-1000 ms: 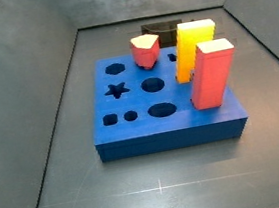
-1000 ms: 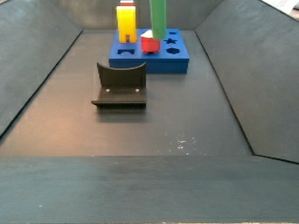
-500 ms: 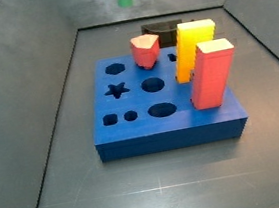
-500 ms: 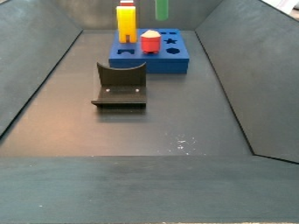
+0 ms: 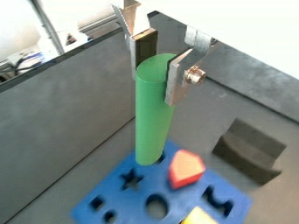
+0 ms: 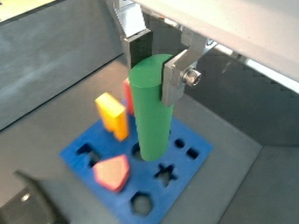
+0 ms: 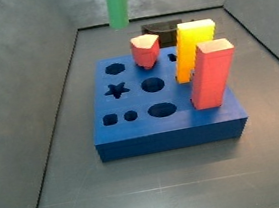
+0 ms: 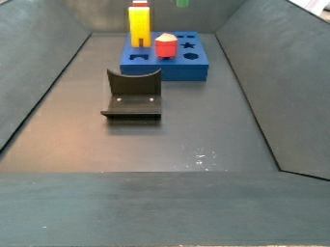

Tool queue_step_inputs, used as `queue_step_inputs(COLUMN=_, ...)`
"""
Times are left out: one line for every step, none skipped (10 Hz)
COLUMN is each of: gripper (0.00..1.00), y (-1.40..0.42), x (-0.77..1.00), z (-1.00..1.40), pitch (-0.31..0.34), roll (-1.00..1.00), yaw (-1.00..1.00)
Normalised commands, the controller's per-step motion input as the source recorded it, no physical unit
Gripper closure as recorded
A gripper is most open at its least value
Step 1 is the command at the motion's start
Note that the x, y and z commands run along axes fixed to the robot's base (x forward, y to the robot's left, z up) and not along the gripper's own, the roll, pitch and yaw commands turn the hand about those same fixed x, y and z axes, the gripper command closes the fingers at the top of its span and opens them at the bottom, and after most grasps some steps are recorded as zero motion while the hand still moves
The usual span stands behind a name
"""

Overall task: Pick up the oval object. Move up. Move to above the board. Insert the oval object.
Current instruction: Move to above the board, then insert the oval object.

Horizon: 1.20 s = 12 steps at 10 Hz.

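Note:
In both wrist views my gripper (image 5: 158, 63) (image 6: 156, 63) is shut on the top of the oval object (image 5: 151, 109) (image 6: 152, 114), a tall green peg that hangs upright. Below its lower end lies the board (image 5: 114, 198) (image 6: 197, 169), a blue block with a star hole and round holes. In a side view the peg (image 7: 117, 3) hangs from the top edge, high above the board's (image 7: 168, 131) far side. In a side view only the peg's tip (image 8: 180, 3) shows, above the board (image 8: 191, 66). The gripper itself is out of both side views.
A red pentagon peg (image 7: 145, 49), a yellow block (image 7: 196, 45) and a red rectangular block (image 7: 213, 73) stand in the board. The dark fixture (image 8: 133, 94) (image 5: 251, 149) stands on the floor beside the board. Grey walls close in the floor on both sides.
The held green peg has moved with the gripper: more of its length shows at the top of a side view, while in the other it has slid almost past the top edge.

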Motion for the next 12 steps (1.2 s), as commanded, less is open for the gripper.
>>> queue_step_inputs(gripper=1.00, y=-0.52, x=-0.06, z=0.08, pitch=0.051, roll=0.00, yaw=0.01)
queue_step_inputs(gripper=1.00, y=-0.30, x=-0.02, z=0.06, pitch=0.066, roll=0.00, yaw=0.01)
queue_step_inputs(gripper=1.00, y=-0.22, x=0.00, z=0.04, pitch=0.075, roll=0.00, yaw=0.01)
queue_step_inputs(gripper=1.00, y=0.00, x=0.00, z=0.00, pitch=-0.021, roll=-0.01, yaw=0.00)
queue_step_inputs(gripper=1.00, y=0.00, x=-0.05, z=0.00, pitch=0.000, roll=0.00, yaw=0.00)
queue_step_inputs(gripper=1.00, y=-0.39, x=-0.20, z=-0.13, pitch=-0.057, roll=0.00, yaw=0.01)
queue_step_inputs(gripper=1.00, y=-0.59, x=0.13, z=-0.13, pitch=-0.003, roll=0.00, yaw=-0.19)
queue_step_inputs(gripper=1.00, y=-0.54, x=0.25, z=-0.08, pitch=0.000, roll=0.00, yaw=-0.55)
queue_step_inputs(gripper=1.00, y=-0.51, x=0.06, z=-0.06, pitch=0.000, roll=0.00, yaw=-0.71)
queue_step_inputs(gripper=1.00, y=-0.33, x=0.23, z=0.00, pitch=-0.010, roll=0.00, yaw=-0.71)
queue_step_inputs(gripper=1.00, y=-0.17, x=0.55, z=0.00, pitch=-0.011, roll=0.00, yaw=-0.51)
queue_step_inputs(gripper=1.00, y=-0.12, x=0.71, z=-0.01, pitch=0.000, roll=0.00, yaw=-0.39)
